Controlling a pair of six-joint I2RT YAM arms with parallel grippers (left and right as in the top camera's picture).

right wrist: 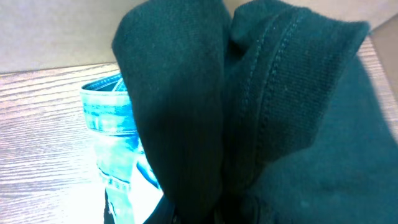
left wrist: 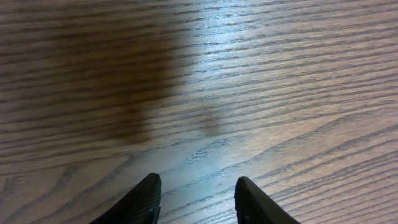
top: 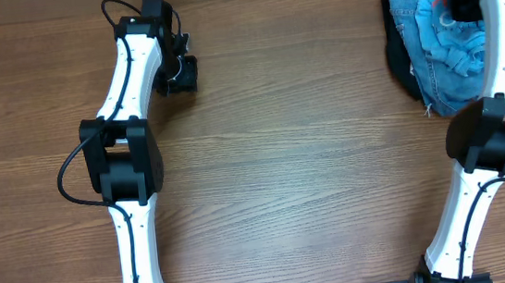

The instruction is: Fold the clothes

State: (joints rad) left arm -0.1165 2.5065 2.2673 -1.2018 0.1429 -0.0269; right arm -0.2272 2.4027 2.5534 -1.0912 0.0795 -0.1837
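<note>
The black T-shirt [right wrist: 280,124] is at the far right corner of the worktop [top: 310,155], bunched up against the right hand [top: 460,2]. In the right wrist view its soft, matte knit fills most of the frame, drawn into two thick rounded folds with a deep crease between them. A stitched seam runs down the right fold. The folds gather toward the bottom of the view, where the right hand's fingers are hidden by the cloth. That hand is closed narrow on the fabric.

From overhead, a dark edge of another garment shows along the left side of a crumpled pair of blue denim jeans [top: 449,57]. The jeans have a frayed pale hem and a stiff banded edge, and they lie partly over that dark garment.

Well apart, at the far left, the left hand [left wrist: 196,199] hovers over bare wood grain. Its two dark tapered fingers stand partly apart with nothing between them.
</note>
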